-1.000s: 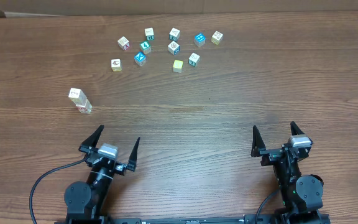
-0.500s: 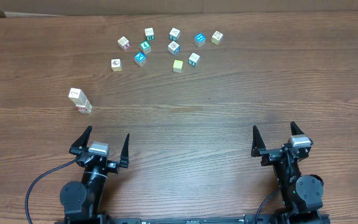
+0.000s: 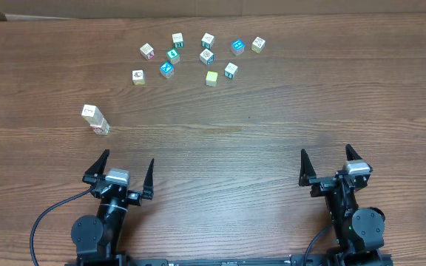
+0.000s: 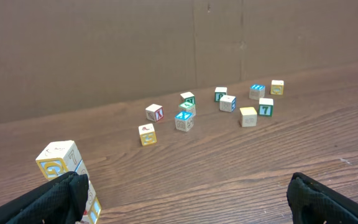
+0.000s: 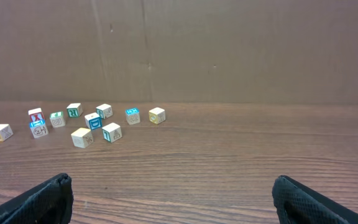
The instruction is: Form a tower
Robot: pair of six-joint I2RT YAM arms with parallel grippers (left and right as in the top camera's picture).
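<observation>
My left gripper (image 3: 129, 158) sits low at the near side of the table, its two black fingers splayed wide with nothing between them. My right gripper (image 3: 326, 150), well apart on the other side, is spread the same way and empty. Beyond the left gripper and a little to its left stands the tower (image 3: 95, 120), a narrow stack of small tan wooden picture cubes with a white-faced cube on top, on the dark brown wood-grain table (image 3: 287, 111). In the left wrist view it rises just behind my left finger (image 4: 55, 199). Farther out lies a scatter of loose small cubes (image 3: 207, 56) in white, blue, teal and yellow, well apart from the stack
</observation>
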